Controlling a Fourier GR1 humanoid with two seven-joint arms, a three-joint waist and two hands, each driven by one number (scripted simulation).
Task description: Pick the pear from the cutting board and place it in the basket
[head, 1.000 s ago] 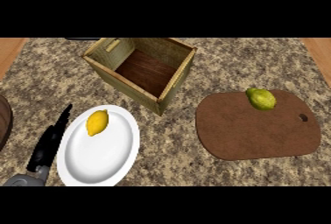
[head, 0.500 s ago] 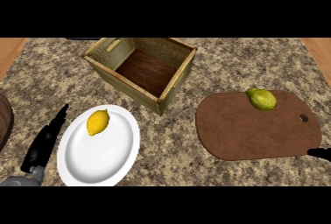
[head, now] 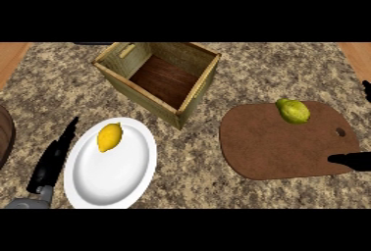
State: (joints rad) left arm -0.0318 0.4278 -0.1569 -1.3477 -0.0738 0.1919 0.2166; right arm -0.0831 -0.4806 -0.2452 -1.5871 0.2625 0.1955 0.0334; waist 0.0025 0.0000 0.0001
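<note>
Currently, the right robot hand [head: 354, 160] enters at the view's right edge, fingers straight, holding nothing, over the near-right corner of the cutting board [head: 282, 152]. Beyond it, the pear [head: 293, 111] lies on the board's far edge. Further left stands the wooden basket [head: 161, 78]. The left robot hand [head: 51, 162] rests open, fingers extended, beside a white plate [head: 116, 171] carrying a lemon [head: 109, 137] on the tabletop [head: 196, 157].

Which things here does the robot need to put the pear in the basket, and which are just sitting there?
Needed for the job:
pear
cutting board, under the pear
basket
right hand, over the board's right edge

Just sitting there:
lemon
white plate, under the lemon
left hand, resting beside the plate
</note>
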